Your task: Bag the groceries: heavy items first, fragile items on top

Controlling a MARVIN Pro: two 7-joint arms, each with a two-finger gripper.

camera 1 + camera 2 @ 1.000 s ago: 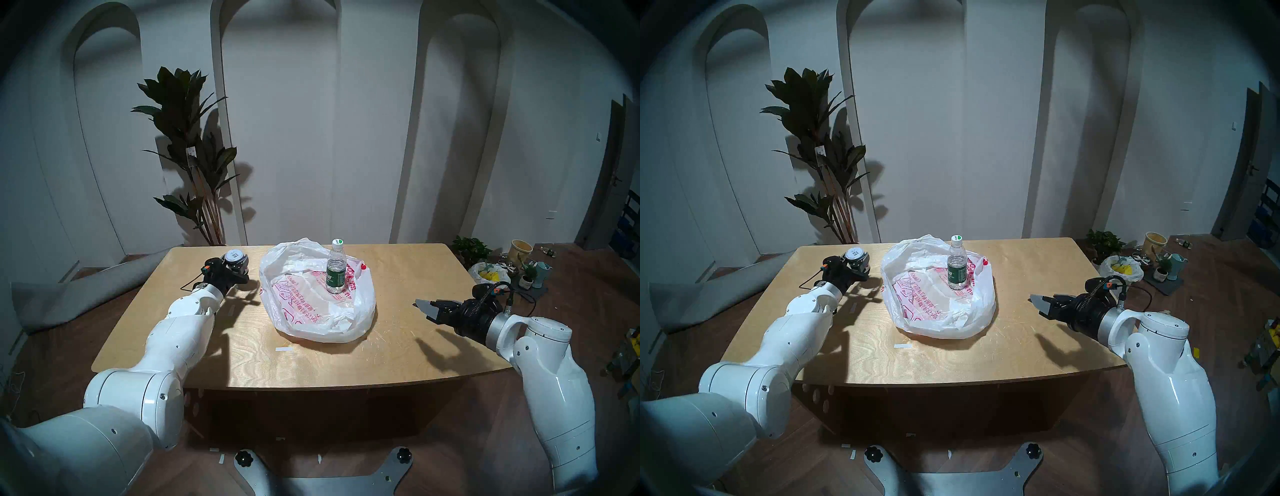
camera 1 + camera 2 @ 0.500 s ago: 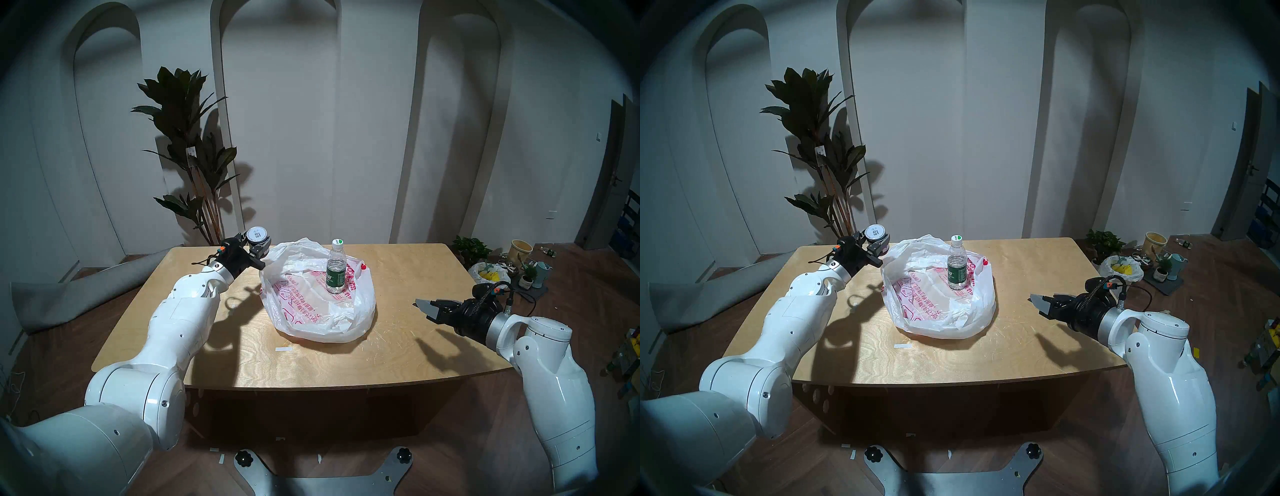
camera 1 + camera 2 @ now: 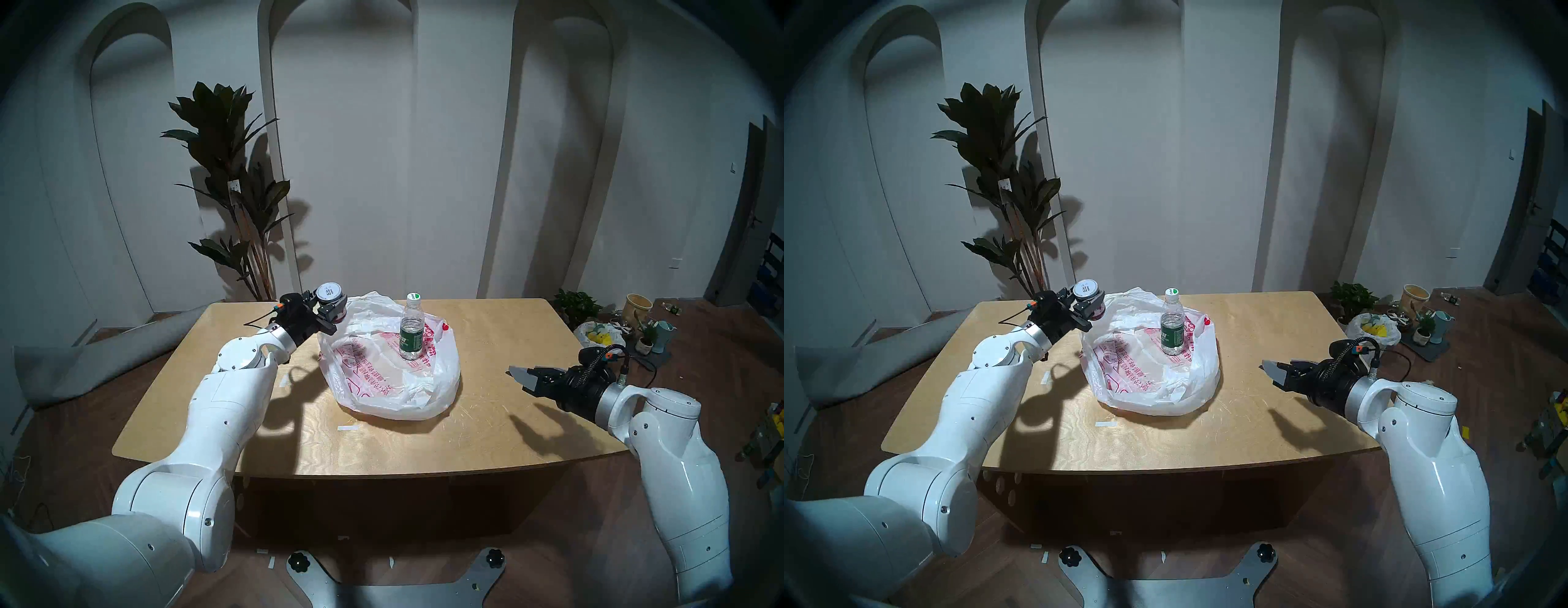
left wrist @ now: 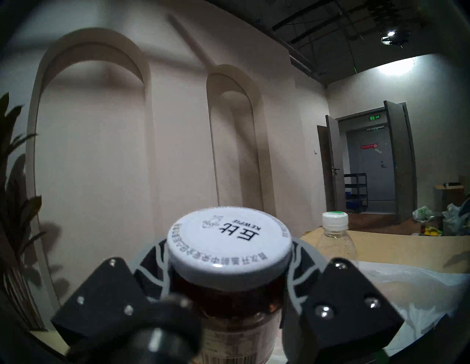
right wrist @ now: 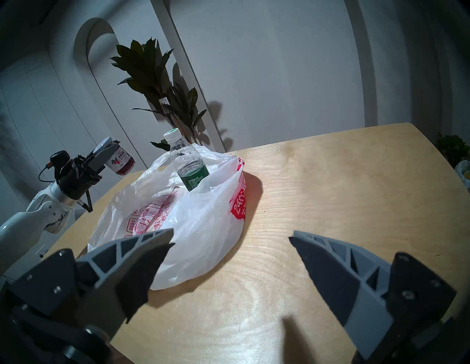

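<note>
Short round jar (image 4: 229,284) of clear glass with dark-red jam inside, grey-white metal lid on top, gripped just under the lid by the left hand (image 3: 329,308) — fingers closed on either side of the glass, jar lifted clear of the surface (image 3: 488,331) and hanging at the left rim of the bag (image 3: 390,382). Lid printed in black: "KEWPIE" in small capitals beside two large Chinese characters, a small doll drawing, and a ring of tiny characters round the edge, too fine to read. Side label seen from the right wrist view (image 5: 119,158): white with red fruit pictured, deep-red jam showing below; its text too small to make out.

Tall clear bottle (image 3: 411,329) standing upright inside the bag, toward its far right side, white cap with a green dot, green label wrapped round the lower half bearing white lettering that looks like "C'estbon". Mostly empty-looking above the label.

Bag thin, white, crumpled and spread wide open on the surface, red and pink Chinese print across the inner sheet, "24" legible in a red patch on the outer right side.

Right hand (image 5: 231,244) empty — fingers spread wide, held low over the surface, well apart from the bag's right side.
</note>
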